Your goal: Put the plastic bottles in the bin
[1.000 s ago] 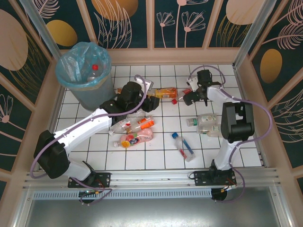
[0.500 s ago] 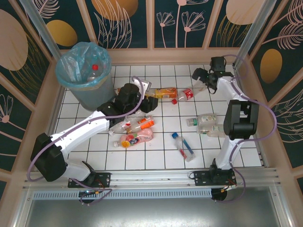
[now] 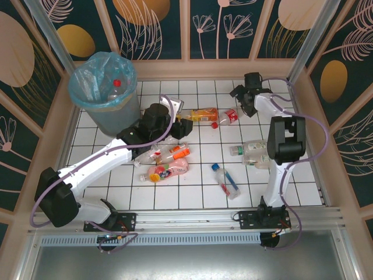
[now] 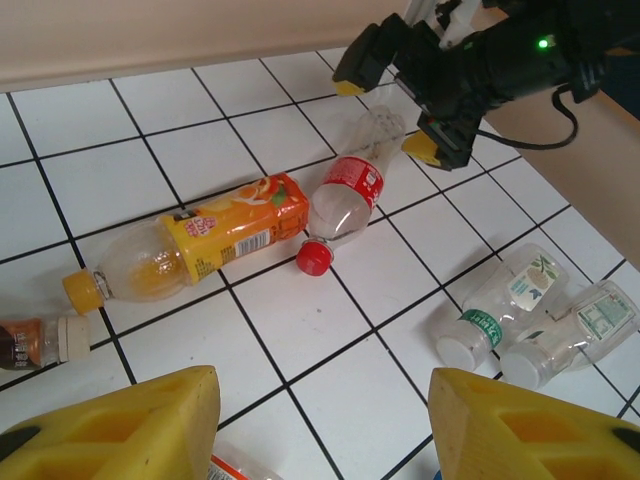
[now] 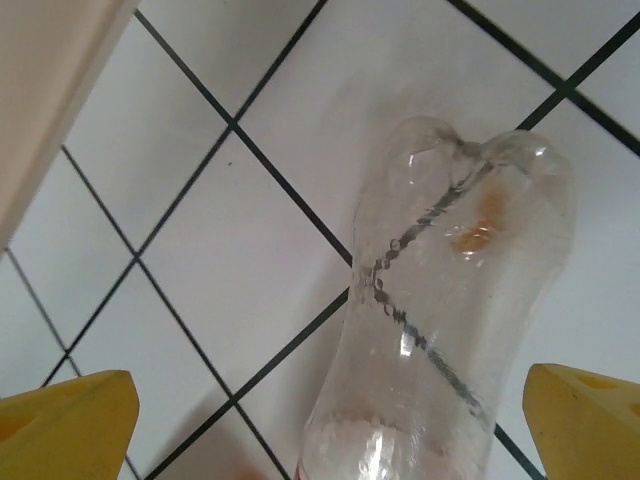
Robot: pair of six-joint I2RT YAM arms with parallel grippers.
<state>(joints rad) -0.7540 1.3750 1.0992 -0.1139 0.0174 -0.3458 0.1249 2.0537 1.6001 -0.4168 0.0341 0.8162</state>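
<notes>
Straddling the clear base of the red-labelled bottle (image 5: 440, 300) at the far right of the tiled table (image 3: 192, 186), the right gripper (image 5: 320, 420) stands spread wide, with a gap to the plastic on either side. The left gripper (image 4: 320, 430) hangs partly spread and empty, just near of an orange-labelled bottle (image 4: 200, 240). The bin (image 3: 111, 119) sits far left, with a red-capped bottle (image 3: 115, 87) inside.

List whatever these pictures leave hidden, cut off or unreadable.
Top view: the bag hides the bin's contents, bar one red-capped bottle.
Top view: the left arm covers part of the bottle pile.
Right wrist view: the bottom edge cuts off the clear bottle's neck.
Left wrist view: the left edge cuts off a brown bottle.
</notes>
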